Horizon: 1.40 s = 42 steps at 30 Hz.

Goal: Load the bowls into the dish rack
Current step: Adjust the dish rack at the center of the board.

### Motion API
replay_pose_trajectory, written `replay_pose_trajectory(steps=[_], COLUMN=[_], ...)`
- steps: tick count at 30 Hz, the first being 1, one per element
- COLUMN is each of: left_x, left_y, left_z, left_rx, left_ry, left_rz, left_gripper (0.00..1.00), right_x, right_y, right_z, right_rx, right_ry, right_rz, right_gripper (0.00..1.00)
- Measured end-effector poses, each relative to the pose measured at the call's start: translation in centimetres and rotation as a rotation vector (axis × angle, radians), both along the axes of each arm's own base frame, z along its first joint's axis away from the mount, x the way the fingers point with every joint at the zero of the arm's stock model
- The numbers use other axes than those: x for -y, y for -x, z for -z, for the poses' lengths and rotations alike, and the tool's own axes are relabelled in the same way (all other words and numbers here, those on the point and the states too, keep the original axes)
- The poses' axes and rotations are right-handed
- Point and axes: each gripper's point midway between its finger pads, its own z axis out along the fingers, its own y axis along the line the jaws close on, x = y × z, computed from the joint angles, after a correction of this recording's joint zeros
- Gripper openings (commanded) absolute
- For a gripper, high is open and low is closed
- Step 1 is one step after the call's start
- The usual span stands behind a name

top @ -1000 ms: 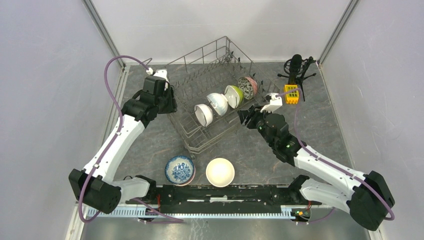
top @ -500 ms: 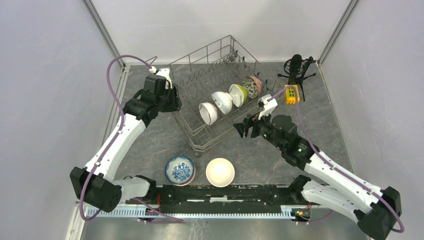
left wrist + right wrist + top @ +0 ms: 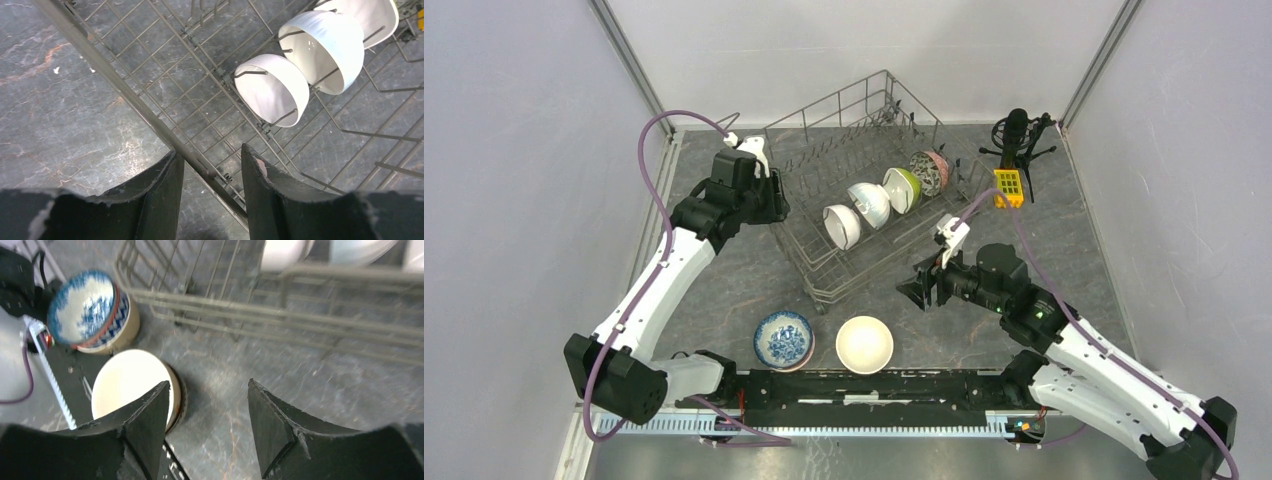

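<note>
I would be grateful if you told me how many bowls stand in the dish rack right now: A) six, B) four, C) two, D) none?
B: the top view shows four on edge in a row between the tines of the dish rack: a white bowl, a second white bowl, a lime green bowl and a dark patterned bowl.

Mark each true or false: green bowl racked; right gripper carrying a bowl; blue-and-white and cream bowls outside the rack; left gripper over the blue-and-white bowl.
The lime green bowl stands in the dish rack: true.
The right gripper carries a bowl: false, it is open and empty above the table.
The blue-and-white bowl and the cream bowl are outside the rack: true.
The left gripper hangs over the blue-and-white bowl: false, it straddles the rack's rim.
</note>
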Motion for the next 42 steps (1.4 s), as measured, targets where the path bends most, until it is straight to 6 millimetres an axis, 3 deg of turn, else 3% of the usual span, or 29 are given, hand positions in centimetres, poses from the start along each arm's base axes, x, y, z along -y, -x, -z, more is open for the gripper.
replay_pose_trajectory(steps=[6,15,23,31,39,42], left_x=[0.8,2.0,0.9,-1.5,-2.2,-2.4], left_y=[0.4,2.2,5.4,7.4,7.4,7.5], left_z=[-0.2,-0.7,-1.9,-1.9,-2.2,-2.0], left_rx=[0.009,0.02,0.086,0.173,0.206,0.211], left_ry=[0.032,0.064,0.089,0.074,0.065,0.061], left_rz=[0.036,0.101,0.109,0.047,0.016,0.009], left_gripper=[0.6,0.76,0.81,0.83,0.85,0.86], right_x=[-0.8,-2.0,-2.5,-4.2,-5.6,-5.5], right_y=[3.1,5.4,6.2,5.9,5.5,5.3], right_z=[5.6,8.2,10.5,10.4,10.6,11.0], right_rx=[-0.139,-0.199,-0.227,-0.201,-0.159,-0.144], right_ry=[0.102,0.178,0.272,0.337,0.423,0.469], right_rz=[-0.108,-0.159,-0.146,-0.124,-0.083,-0.063], right_gripper=[0.61,0.6,0.53,0.43,0.28,0.18])
